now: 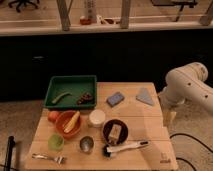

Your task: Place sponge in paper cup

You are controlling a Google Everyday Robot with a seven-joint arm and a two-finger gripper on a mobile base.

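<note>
The blue-grey sponge (115, 98) lies flat on the wooden table (145, 125), right of the green tray. The white paper cup (97, 118) stands upright in the middle of the table, a short way in front and to the left of the sponge. My white arm (187, 87) comes in from the right. My gripper (170, 119) hangs by the table's right edge, well to the right of the sponge and the cup, touching neither.
A green tray (70, 91) sits at the back left. A grey triangular cloth (145, 96) lies right of the sponge. In front are an orange bowl with a banana (68, 123), a light green cup (56, 142), a metal cup (86, 144), a dark bowl holding a tan block (115, 131), a brush (125, 147) and a fork (49, 158).
</note>
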